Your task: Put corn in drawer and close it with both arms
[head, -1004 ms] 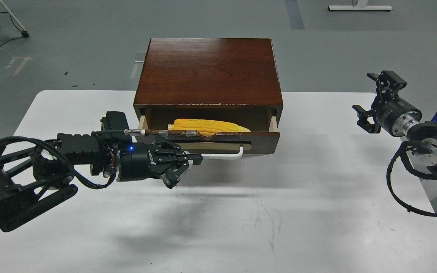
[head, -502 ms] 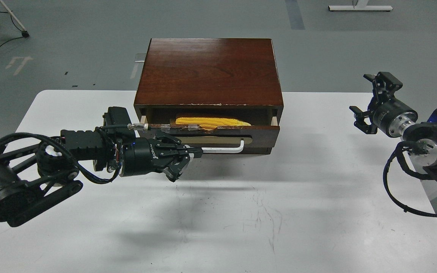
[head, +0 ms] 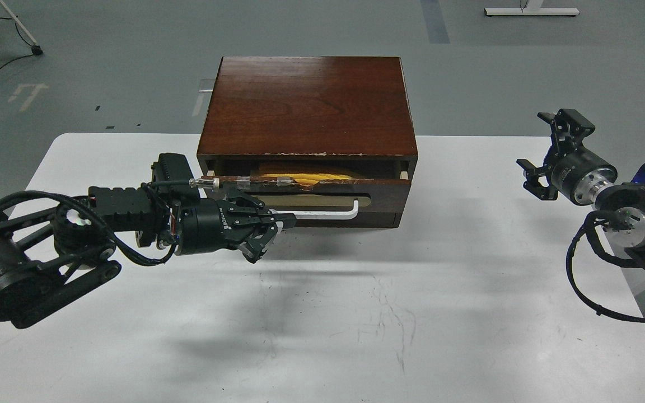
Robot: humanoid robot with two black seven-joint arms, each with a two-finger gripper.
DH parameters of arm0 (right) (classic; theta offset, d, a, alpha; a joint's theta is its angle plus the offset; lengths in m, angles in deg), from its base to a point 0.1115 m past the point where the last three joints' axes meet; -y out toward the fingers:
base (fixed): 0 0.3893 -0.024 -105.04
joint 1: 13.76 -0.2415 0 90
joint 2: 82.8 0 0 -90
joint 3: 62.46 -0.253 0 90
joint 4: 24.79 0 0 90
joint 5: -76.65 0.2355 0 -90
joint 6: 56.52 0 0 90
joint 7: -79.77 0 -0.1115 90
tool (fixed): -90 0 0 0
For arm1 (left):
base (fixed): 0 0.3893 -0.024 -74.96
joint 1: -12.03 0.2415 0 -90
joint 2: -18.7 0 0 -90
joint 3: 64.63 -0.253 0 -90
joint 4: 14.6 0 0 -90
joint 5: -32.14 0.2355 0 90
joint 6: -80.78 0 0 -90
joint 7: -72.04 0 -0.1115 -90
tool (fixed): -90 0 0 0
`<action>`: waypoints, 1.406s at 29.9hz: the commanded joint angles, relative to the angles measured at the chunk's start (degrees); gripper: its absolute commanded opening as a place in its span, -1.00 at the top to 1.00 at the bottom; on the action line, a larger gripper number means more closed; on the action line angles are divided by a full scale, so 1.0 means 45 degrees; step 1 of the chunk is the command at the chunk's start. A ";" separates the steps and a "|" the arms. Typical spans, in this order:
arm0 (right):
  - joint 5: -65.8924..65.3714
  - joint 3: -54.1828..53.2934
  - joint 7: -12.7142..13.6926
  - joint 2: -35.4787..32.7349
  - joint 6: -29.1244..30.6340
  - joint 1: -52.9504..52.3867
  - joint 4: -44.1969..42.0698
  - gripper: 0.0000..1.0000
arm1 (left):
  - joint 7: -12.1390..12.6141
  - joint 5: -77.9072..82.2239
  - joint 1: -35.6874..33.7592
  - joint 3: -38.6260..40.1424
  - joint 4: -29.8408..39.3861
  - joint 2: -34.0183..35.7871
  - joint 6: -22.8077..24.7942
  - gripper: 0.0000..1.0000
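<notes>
The dark red-brown drawer (head: 378, 193) of the wooden cabinet (head: 308, 103) is almost pushed in, with only a narrow gap at the top. A thin strip of the yellow corn (head: 300, 178) shows inside it. My left gripper (head: 277, 225) is shut on the left end of the white bar handle (head: 328, 214). My right gripper (head: 549, 151) is open and empty, held in the air well to the right of the cabinet.
The cabinet stands at the back middle of the white table (head: 322, 313). Grey floor lies behind, with a cable and a stand leg (head: 20, 33) at the far left and a white frame (head: 529, 10) at the far right.
My left gripper has pushed the drawer back into the cabinet by its handle. The corn is now mostly hidden. My right gripper has shifted only slightly.
</notes>
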State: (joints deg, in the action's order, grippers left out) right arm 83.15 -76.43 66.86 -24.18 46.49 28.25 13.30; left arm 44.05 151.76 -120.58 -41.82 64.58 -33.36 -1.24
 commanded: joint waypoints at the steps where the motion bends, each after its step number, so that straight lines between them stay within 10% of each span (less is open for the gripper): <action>1: 0.0000 0.0000 -0.0001 0.0001 0.0000 -0.0019 -0.0009 -1.00 | -0.0002 -0.0001 -0.0102 0.0009 -0.0349 -0.0167 -0.0014 1.00; 29: 0.0000 0.0000 -0.0001 -0.0018 0.0019 0.0078 -0.0087 -1.00 | -0.0002 -0.0020 -0.1157 -0.0128 -0.2284 -0.1634 -0.0600 1.00; 40: 0.0000 0.0000 -0.0001 -0.0018 0.0078 0.0176 -0.0263 -1.00 | -0.0002 -0.4135 -0.0923 -0.0050 0.0117 -0.0755 -0.0541 -0.92; 42: 0.0000 0.0020 -0.0001 -0.0018 0.0078 0.0176 -0.0263 -1.00 | -0.0002 -0.6147 -0.0922 0.0087 0.0431 -0.0618 -0.0542 -0.96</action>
State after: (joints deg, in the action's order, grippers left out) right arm 83.15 -76.42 66.84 -24.26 46.84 29.04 12.12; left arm 44.05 134.11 -124.73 -42.16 64.44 -36.96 -3.70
